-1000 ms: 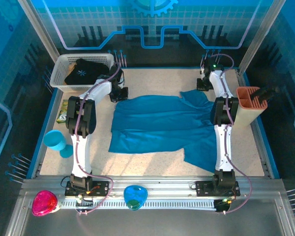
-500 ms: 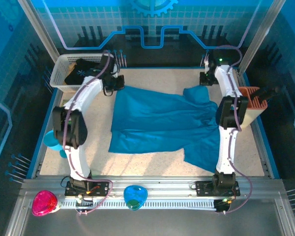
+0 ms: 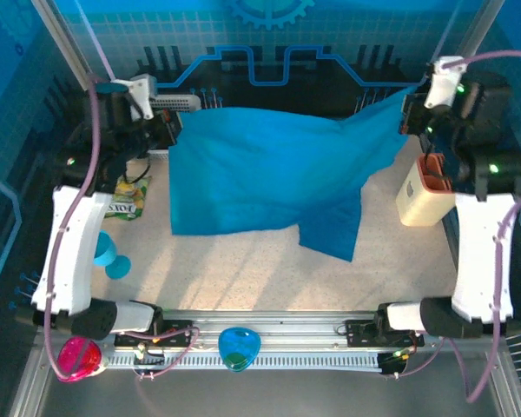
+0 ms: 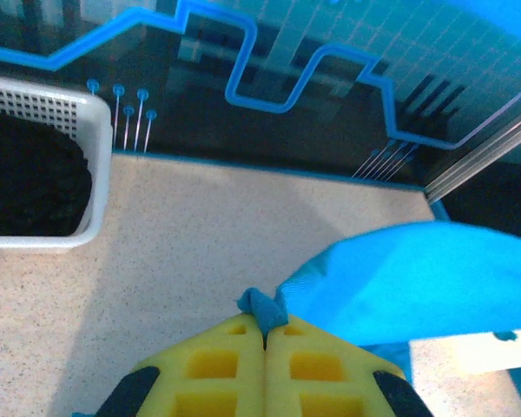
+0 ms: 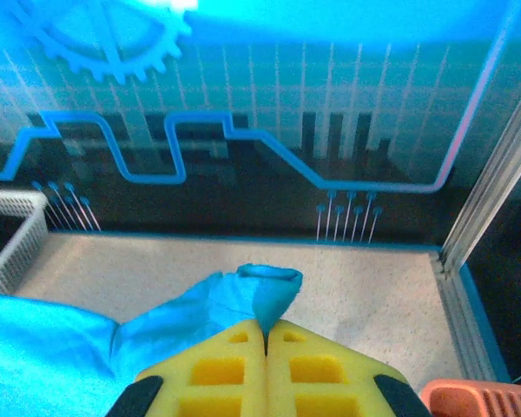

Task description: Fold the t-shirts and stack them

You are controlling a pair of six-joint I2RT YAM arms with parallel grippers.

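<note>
- Top external: the teal t-shirt (image 3: 269, 169) hangs spread in the air between the two arms, over the far half of the table (image 3: 243, 269).
- Its top edge sags slightly mid-span. The lower edge drops toward the table, with the longest flap right of centre. Cannot tell whether that flap touches the table.
- The left hand (image 3: 168, 130) is raised at far left, clenched on the shirt's upper corner on that side.
- The right hand (image 3: 414, 109) is raised at far right, a little higher, clenched on the opposite upper corner.
- Left wrist: the yellow pads (image 4: 217, 365) press flush together with a small tuft of teal cloth pinched at their tips. The rest of the shirt billows off to the right.
- Same view: the black t-shirt (image 4: 26, 174) lies bunched inside the white basket (image 4: 94, 165) at the far left of the table, well apart from the teal one. Its print cannot be made out here.
- Right wrist: the pads are shut tight and a fold of teal cloth sticks up from the seam. The shirt trails to the lower left.
- Top external, left edge of the table: a light-blue cup (image 3: 104, 252), with a snack packet (image 3: 126, 204) just beyond it.
- Right edge of the table: a cream container (image 3: 421, 191) with an orange insert, beside the right arm.
</note>
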